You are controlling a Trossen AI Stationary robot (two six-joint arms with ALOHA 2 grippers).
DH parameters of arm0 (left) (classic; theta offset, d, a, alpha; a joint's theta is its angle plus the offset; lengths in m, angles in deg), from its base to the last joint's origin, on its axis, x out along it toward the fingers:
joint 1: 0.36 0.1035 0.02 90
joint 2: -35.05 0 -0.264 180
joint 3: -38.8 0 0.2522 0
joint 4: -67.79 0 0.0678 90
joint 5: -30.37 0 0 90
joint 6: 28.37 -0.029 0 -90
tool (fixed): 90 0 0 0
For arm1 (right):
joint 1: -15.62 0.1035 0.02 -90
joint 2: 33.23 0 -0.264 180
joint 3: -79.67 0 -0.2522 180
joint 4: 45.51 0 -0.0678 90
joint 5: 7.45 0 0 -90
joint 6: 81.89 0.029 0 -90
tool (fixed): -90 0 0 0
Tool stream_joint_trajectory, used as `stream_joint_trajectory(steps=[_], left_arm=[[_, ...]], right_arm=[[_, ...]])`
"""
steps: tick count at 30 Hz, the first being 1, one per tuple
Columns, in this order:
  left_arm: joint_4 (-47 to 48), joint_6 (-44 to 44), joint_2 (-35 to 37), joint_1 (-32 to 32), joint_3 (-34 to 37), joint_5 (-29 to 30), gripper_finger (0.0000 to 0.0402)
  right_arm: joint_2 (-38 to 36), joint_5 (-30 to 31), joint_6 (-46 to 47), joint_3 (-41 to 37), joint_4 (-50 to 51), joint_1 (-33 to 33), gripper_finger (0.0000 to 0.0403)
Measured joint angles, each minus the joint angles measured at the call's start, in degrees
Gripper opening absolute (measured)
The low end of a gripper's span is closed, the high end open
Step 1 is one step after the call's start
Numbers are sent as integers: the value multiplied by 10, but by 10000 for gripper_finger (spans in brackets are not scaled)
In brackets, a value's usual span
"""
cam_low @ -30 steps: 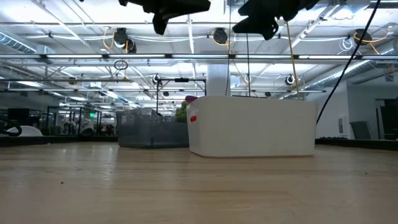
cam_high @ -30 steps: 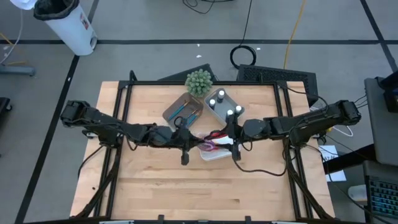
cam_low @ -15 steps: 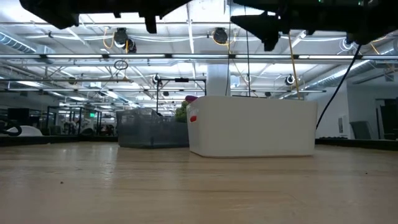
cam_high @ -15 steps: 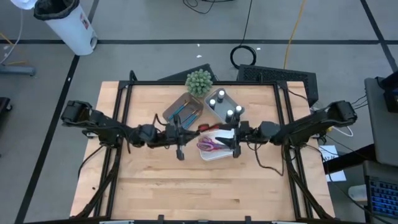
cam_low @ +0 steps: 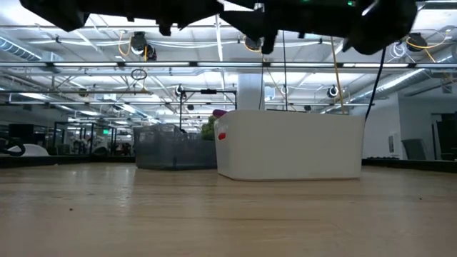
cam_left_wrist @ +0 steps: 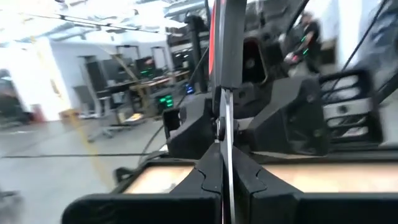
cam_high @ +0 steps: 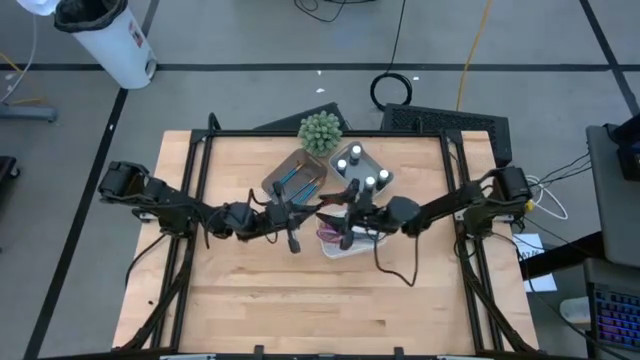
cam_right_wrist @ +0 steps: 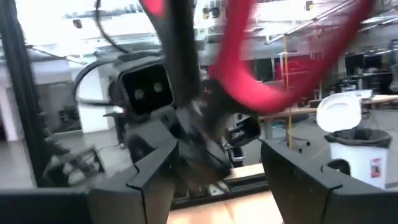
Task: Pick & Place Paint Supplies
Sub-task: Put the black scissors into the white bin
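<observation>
A wooden table (cam_high: 300, 300) stands on a grey floor (cam_high: 250, 40) crossed by dark lines. Beyond the table's far edge lies a coiled black cable (cam_high: 392, 90); off its far left corner stands a white bin (cam_high: 105, 40) with a dark liner. Fluorescent strip lights (cam_low: 86, 32) and exposed pipework run overhead.

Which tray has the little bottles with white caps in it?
The pale blue-grey tray, the one next to the green plant. Four white-capped bottles stand in it; the brown tray beside it holds brushes instead.
</observation>
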Motion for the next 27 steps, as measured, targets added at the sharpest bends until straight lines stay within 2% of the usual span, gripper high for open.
stream_joint_trajectory(steps=[9,13,16,19,24,27], left_arm=[[13,-88,0,-18,0,141,0],[14,-96,1,-22,0,167,0],[12,-112,0,-29,0,194,0],[12,-114,0,-29,0,218,0],[15,-114,-1,-29,0,202,1],[15,-104,0,-27,0,183,4]], right_arm=[[67,5,9,101,5,-6,216],[82,11,13,117,4,-13,200],[82,27,21,117,11,-13,171],[82,40,22,117,14,-13,125],[82,2,16,118,14,-20,34],[82,-13,12,117,10,-25,31]])
